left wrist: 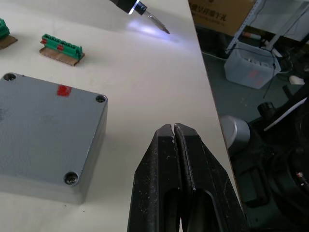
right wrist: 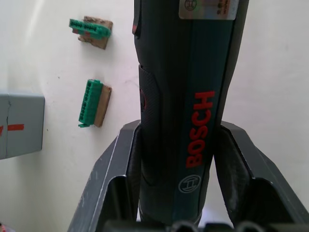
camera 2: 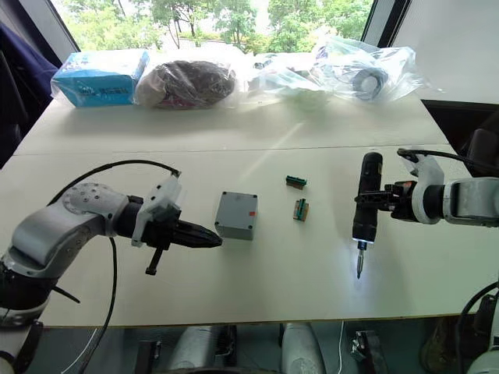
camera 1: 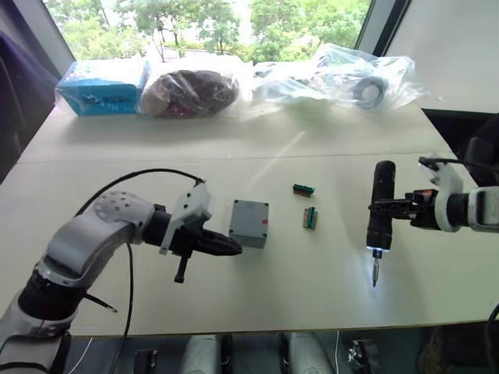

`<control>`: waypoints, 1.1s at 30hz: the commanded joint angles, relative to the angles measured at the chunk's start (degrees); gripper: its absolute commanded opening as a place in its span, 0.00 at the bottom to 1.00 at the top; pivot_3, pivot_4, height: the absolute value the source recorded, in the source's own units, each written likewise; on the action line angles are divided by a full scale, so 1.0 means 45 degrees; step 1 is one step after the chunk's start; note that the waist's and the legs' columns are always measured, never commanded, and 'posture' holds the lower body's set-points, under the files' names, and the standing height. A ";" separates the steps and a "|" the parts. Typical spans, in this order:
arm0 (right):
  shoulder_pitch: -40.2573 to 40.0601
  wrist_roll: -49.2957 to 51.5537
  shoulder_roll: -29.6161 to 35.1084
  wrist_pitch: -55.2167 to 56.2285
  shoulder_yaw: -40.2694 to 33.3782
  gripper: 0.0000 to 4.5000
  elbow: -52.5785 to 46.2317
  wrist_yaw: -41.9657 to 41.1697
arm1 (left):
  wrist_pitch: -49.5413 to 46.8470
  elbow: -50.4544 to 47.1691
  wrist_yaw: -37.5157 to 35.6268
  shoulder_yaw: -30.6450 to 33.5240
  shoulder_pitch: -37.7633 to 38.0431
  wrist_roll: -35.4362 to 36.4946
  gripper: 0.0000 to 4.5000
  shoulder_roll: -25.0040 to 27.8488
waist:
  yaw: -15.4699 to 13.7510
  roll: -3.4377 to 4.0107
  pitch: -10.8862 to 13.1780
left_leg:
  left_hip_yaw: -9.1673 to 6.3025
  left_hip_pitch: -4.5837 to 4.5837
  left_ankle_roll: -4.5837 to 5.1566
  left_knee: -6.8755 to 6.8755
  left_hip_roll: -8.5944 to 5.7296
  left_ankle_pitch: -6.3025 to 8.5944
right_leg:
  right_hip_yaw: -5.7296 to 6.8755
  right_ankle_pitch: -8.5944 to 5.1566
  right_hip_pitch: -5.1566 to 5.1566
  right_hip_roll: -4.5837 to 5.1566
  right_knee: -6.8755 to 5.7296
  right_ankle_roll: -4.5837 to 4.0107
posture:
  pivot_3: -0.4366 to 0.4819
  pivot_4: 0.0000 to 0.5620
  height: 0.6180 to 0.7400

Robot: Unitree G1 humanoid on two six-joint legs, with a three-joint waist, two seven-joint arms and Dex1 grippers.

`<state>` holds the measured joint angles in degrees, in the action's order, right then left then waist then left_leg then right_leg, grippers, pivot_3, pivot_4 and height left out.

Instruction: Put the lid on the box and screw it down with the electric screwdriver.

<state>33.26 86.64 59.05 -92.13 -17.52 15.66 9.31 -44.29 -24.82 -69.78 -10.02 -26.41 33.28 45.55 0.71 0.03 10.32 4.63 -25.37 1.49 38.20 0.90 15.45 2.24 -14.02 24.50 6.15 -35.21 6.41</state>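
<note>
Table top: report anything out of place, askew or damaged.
Nothing looks damaged or spilled. The box sits flat with the lid already on it, square to its edges. Two green connector blocks lie loose beside it. The right gripper holds the electric screwdriver with its tip lit, away from the box; the left gripper is shut.

electric screwdriver (right wrist: 186, 96) clamped in right claw (right wrist: 186, 193), two green connector blocks (right wrist: 94, 103)
</note>
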 commanded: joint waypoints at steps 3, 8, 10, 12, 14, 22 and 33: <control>0.0332 -0.0084 0.0233 -0.0083 0.0316 0.43 0.0722 0.0025 | 0.0186 -0.0370 0.0488 0.0076 0.0092 0.0001 0.00 -0.0089 | -0.0043 0.0000 0.0000 | -0.0007 0.0000 0.0001 0.0005 0.0005 -0.0003 | -0.0017 0.0001 -0.0004 -0.0014 0.0001 -0.0002 | 0.48 0.27 1.00; 0.0625 -0.1353 0.0352 -0.0083 0.1239 0.43 0.1241 -0.0634 | 0.0310 -0.0381 0.0607 0.0016 0.0296 -0.0030 0.00 -0.0051 | -0.0030 0.0000 0.0000 | -0.0002 -0.0001 0.0002 0.0004 0.0005 -0.0003 | -0.0024 0.0002 -0.0003 -0.0018 -0.0001 0.0001 | 0.48 0.27 1.00; 0.0764 -0.2054 0.0305 -0.0083 0.1418 0.51 0.1377 -0.0985 | 0.0354 -0.0322 0.0606 0.0009 0.0325 -0.0063 0.00 -0.0024 | -0.0062 0.0000 -0.0001 | -0.0004 -0.0002 0.0001 0.0004 0.0006 -0.0004 | -0.0024 0.0003 -0.0003 -0.0023 -0.0001 0.0001 | 0.48 0.27 1.00; 0.0887 -0.2551 0.0305 -0.0083 0.1584 0.62 0.1346 -0.1376 | 0.0404 -0.0226 0.0609 0.0013 0.0337 -0.0104 0.00 0.0020 | -0.0076 -0.0002 -0.0001 | -0.0004 -0.0002 0.0000 0.0007 0.0006 -0.0004 | -0.0024 0.0004 -0.0004 -0.0023 -0.0001 0.0002 | 0.48 0.27 1.00; 0.0981 -0.3117 0.0361 -0.0083 0.1655 0.79 0.1044 -0.1800 | 0.0439 -0.0112 0.0592 0.0050 0.0329 -0.0136 0.00 0.0079 | -0.0070 -0.0003 -0.0002 | -0.0004 -0.0001 0.0000 0.0012 0.0005 -0.0004 | -0.0024 0.0005 -0.0008 -0.0023 -0.0002 0.0004 | 0.48 0.27 1.00; 0.2135 -0.6069 0.2106 0.2414 0.2644 0.99 -0.2285 -0.6105 | 0.0266 0.0961 0.0667 0.0871 0.0030 0.0058 0.00 0.0454 | -0.0032 0.0008 -0.0001 | -0.0002 0.0000 0.0000 0.0013 0.0007 -0.0004 | -0.0030 0.0006 0.0003 -0.0028 -0.0016 0.0006 | 0.48 0.27 1.00; -0.2988 -0.2653 -0.0522 0.5021 -0.0684 0.99 -1.1155 -0.9944 | -0.2019 0.0542 0.1465 0.3364 0.2264 0.1843 0.00 0.1471 | -0.0129 -0.0047 -0.0015 | -0.0013 -0.0003 -0.0072 0.0007 0.0103 -0.0044 | -0.0009 0.0004 -0.0001 -0.0065 -0.0014 0.0007 | 0.48 0.27 1.00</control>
<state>20.25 71.33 56.50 -70.78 -17.44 -30.09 -34.43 -52.35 -20.58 -63.91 2.36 -16.70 39.76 51.43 0.13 -0.19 10.25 4.57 -25.37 1.17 38.28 1.36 15.25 2.20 -13.99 24.46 5.87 -35.30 6.44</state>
